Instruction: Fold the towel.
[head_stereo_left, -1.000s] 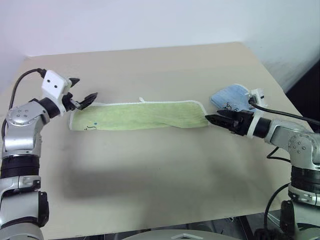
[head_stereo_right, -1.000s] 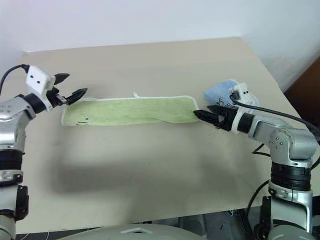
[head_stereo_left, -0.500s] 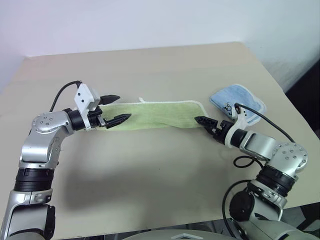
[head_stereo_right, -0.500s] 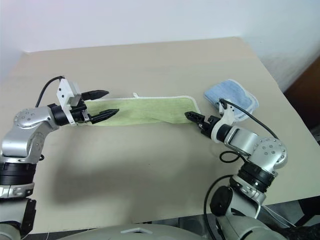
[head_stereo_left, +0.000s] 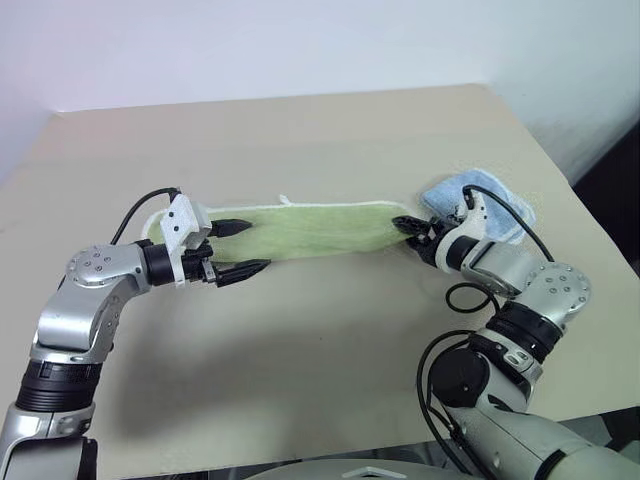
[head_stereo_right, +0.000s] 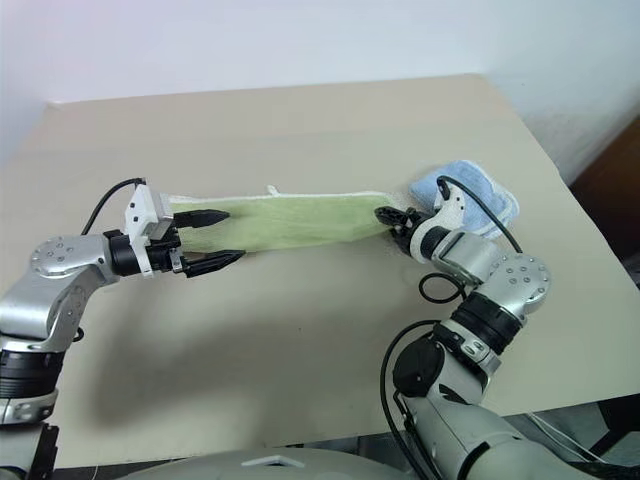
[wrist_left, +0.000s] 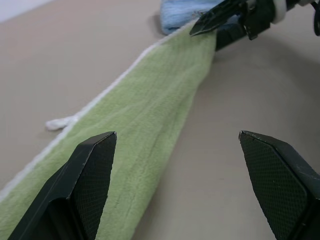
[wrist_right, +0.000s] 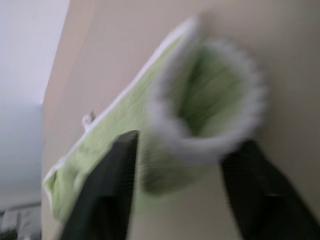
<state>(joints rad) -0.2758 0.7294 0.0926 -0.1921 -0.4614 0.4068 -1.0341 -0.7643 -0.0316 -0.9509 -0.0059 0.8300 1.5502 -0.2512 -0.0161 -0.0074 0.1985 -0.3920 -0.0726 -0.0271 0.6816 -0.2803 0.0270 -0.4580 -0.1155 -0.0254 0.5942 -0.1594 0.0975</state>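
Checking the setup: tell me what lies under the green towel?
Only the beige table shows around the towel. Whatever its cloth covers cannot be seen. The blue towel lies at its right end.

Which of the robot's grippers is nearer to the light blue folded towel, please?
Right. The right gripper is beside the blue towel; the left gripper is at the green towel's far end.

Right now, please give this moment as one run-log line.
towel: long strip flat on table | left gripper: open, above its left part | right gripper: at its right end, grip unclear
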